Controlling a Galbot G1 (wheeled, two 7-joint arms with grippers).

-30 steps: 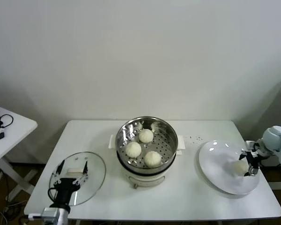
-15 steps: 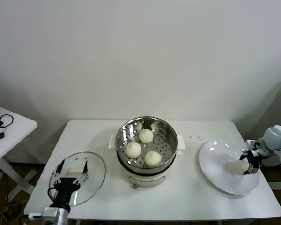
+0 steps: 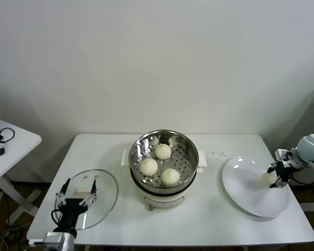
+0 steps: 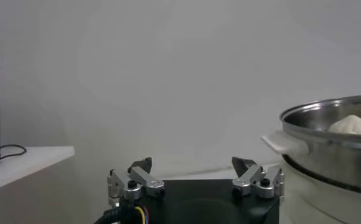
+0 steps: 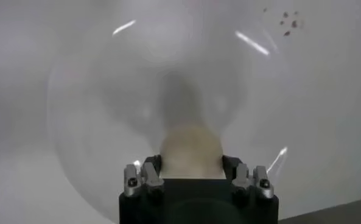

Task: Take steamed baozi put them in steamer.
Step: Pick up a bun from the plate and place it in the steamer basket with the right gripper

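Steamer (image 3: 164,157) stood mid-table (image 3: 214,219) with three steamed baozi (image 3: 156,163) on its perforated floor. White plate (image 3: 248,191) lay well to its right, glass lid (image 3: 94,196) to its left. Right gripper (image 3: 277,175) pinched the fourth baozi (image 5: 191,150) over the plate's far edge. Left gripper (image 4: 195,173) hung spread by the lid.
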